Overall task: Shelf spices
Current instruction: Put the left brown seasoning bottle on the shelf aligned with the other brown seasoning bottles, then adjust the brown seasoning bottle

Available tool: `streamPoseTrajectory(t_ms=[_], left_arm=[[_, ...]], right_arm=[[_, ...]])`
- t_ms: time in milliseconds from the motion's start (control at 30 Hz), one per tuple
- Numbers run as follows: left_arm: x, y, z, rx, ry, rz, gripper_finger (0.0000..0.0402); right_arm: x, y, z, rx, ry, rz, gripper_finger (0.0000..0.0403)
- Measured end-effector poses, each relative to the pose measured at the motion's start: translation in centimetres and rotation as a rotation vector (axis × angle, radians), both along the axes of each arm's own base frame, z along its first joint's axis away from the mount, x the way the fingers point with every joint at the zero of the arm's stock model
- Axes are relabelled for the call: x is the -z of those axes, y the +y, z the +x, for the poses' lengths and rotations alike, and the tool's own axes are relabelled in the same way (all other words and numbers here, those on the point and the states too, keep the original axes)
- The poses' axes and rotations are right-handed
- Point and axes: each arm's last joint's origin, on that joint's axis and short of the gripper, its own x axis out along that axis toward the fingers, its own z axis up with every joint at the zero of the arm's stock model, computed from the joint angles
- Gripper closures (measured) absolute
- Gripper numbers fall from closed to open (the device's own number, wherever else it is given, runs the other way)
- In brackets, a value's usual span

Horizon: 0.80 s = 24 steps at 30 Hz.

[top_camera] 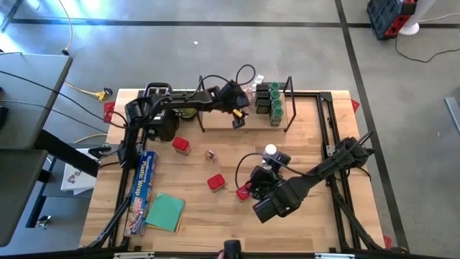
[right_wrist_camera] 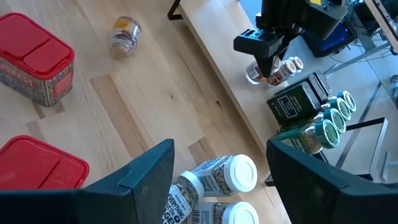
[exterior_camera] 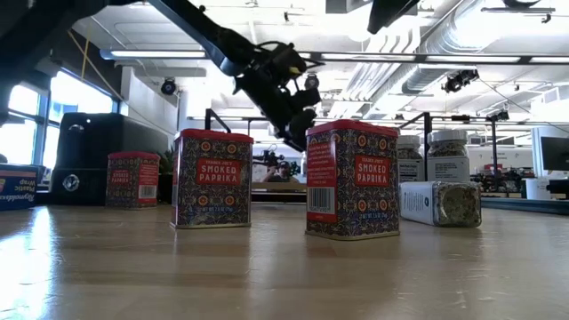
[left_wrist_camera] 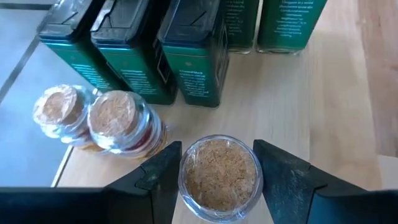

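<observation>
I've got the left end effector (left_wrist_camera: 217,171) opening around a cork-topped jar (left_wrist_camera: 217,173) on the shelf (top_camera: 215,119); I'm releasing it now. The right end effector (right_wrist_camera: 221,165) waits, fingers apart.

High view: overhead, straight down, far. Low view: table level, close behind two red tins (exterior_camera: 212,178). Left wrist view: close, down past its fingers (left_wrist_camera: 286,174) onto the shelf (left_wrist_camera: 323,124). Right wrist view: shares that shelf (right_wrist_camera: 211,74), beyond its fingers.
</observation>
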Motion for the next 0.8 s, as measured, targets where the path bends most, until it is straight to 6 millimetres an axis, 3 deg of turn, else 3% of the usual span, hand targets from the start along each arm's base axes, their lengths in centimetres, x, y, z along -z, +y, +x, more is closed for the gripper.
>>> streamPoseTrajectory(t_ms=[167, 533, 633, 800], left_arm=[[0.1, 1.0, -0.2, -0.012, -0.037, -0.035, 0.0207], [-0.8, 1.8, -0.1, 0.002, -0.128, -0.043, 0.0143], [-2.9, 1.2, -0.8, 0.011, -0.141, -0.029, 0.0142], [-9.6, -0.5, -3.9, 0.033, -0.188, 0.022, 0.0144]], right_arm=[[0.0, 0.0, 0.0, 0.001, 0.000, 0.000, 0.0153], [-0.2, -0.3, 0.2, 0.025, -0.072, -0.042, 0.0153], [-0.3, -0.9, 0.7, 0.059, -0.143, -0.072, 0.0153], [0.0, -3.3, 1.8, 0.088, -0.020, -0.012, 0.0153]])
